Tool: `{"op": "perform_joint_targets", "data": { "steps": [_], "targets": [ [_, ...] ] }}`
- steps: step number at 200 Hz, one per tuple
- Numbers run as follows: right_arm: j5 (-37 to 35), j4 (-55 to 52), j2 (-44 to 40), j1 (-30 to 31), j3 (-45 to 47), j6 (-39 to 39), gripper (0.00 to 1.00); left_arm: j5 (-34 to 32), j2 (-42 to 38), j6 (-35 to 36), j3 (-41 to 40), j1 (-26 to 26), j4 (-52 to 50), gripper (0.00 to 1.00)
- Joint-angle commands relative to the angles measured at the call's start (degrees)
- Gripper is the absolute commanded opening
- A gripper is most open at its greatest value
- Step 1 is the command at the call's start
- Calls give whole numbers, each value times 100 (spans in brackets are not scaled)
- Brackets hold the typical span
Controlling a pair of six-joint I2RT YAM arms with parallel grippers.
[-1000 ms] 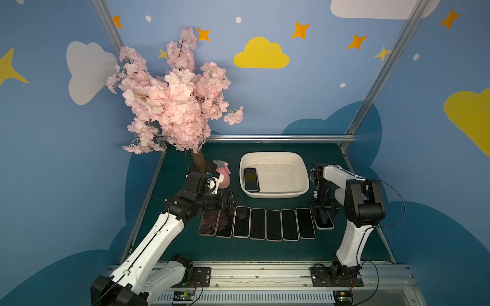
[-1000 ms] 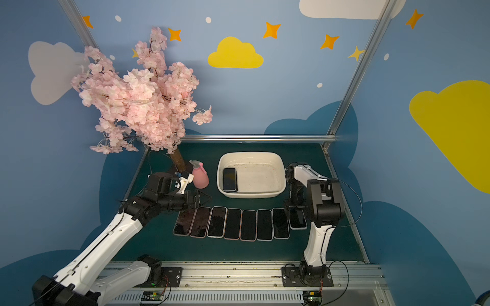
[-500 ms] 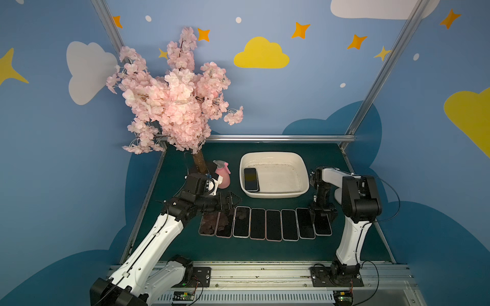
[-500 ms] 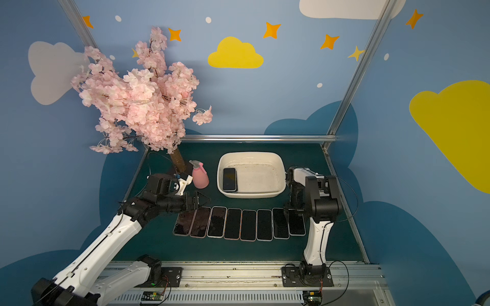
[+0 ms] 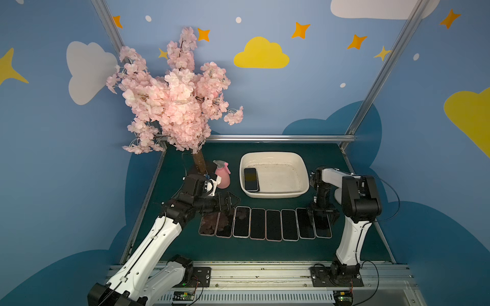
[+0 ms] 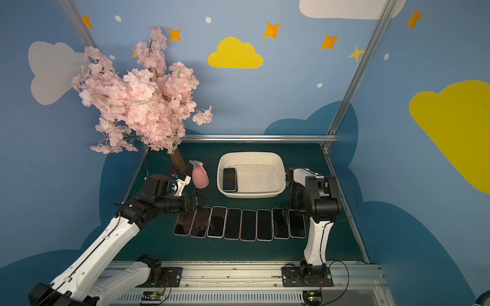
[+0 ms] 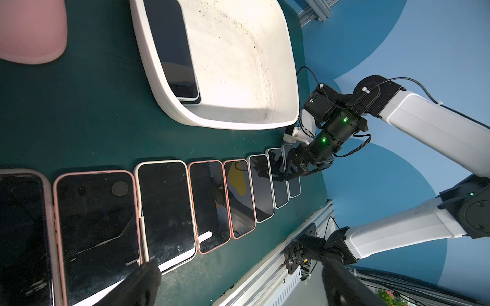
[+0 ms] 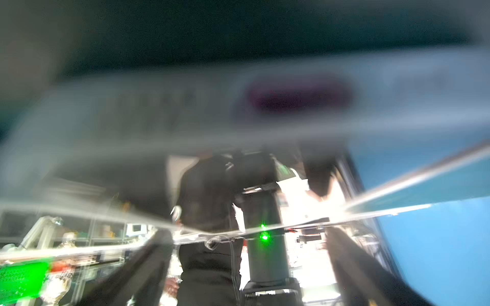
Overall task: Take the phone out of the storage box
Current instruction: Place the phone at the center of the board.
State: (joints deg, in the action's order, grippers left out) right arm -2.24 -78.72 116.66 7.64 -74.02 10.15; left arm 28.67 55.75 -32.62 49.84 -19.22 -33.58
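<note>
Meanwhile, a phone [image 5: 250, 179] is lying in the storage box [image 5: 274, 195], along the wall nearest the spray bottle [image 5: 222, 179], while the left gripper [image 5: 233, 203] and the right gripper [image 5: 322, 217] are hovering, jaws spread wide, at opposite ends of the phone row [image 5: 265, 224].

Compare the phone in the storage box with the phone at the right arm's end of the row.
The boxed phone lies inside the storage box; the row-end phone lies on the green mat beside other phones. The right gripper hangs over the row-end phone, jaws open; no gripper is near the boxed phone. Both lie flat, dark screens up.
</note>
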Motion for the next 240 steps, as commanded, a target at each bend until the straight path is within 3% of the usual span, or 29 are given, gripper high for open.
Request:
{"op": "perform_joint_targets", "data": {
  "steps": [1, 67, 149, 188, 240],
  "targets": [
    [66, 53, 16, 45, 74, 68, 99, 11, -64, -25, -80, 30, -12, 99],
    [-78, -312, -830, -142, -379, 102, 99, -28, -6, -43, -30, 43, 48, 99],
    [-92, -1471, -1624, -357, -2413, 15, 99, 192, 858, 39, 392, 85, 671, 99],
    [910, -1297, -1579, 149, -3470, 58, 99, 187, 1218, 121, 464, 17, 878, 99],
    [2792, 487, -921, 1259, -3651, 728, 98, 83, 1729, 213, 762, -139, 800, 99]
  ]
}}
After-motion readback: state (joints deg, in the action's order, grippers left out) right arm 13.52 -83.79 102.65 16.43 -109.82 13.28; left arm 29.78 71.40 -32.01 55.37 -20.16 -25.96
